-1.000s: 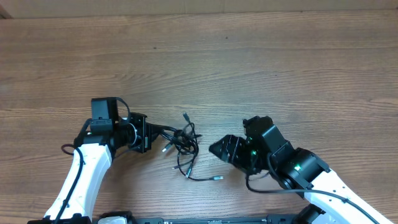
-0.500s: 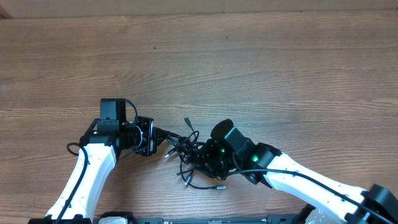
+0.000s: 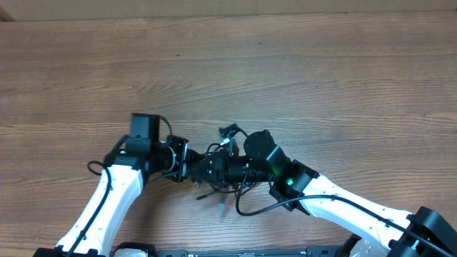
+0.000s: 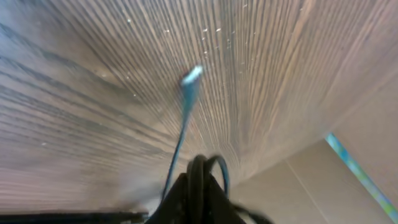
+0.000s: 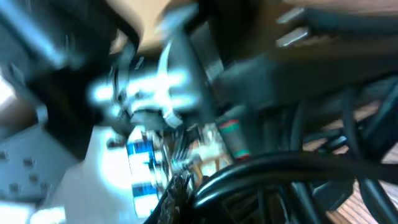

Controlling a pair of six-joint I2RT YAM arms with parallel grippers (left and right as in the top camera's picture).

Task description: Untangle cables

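The cables are a small black tangle between my two grippers in the overhead view; one plug end [image 3: 228,131] pokes up behind it and a loose loop [image 3: 251,212] trails toward the front. My left gripper [image 3: 194,165] reaches in from the left, and the left wrist view shows it [image 4: 199,199] shut on a bunch of black cords, with a thin cord [image 4: 180,134] running out to a silver plug [image 4: 191,77]. My right gripper [image 3: 213,170] comes in from the right, almost touching the left one. In the blurred right wrist view it [image 5: 186,199] is shut against a black cable [image 5: 298,165].
The wooden table [image 3: 300,78] stretches behind and to both sides of the arms. In the right wrist view the left arm's wrist body [image 5: 149,87] fills the frame close in front. The two arms sit near the table's front edge.
The right arm swung left into the tangle and its gripper shut. The left arm moved right with its cords. The tangle bunched up between the two grippers.
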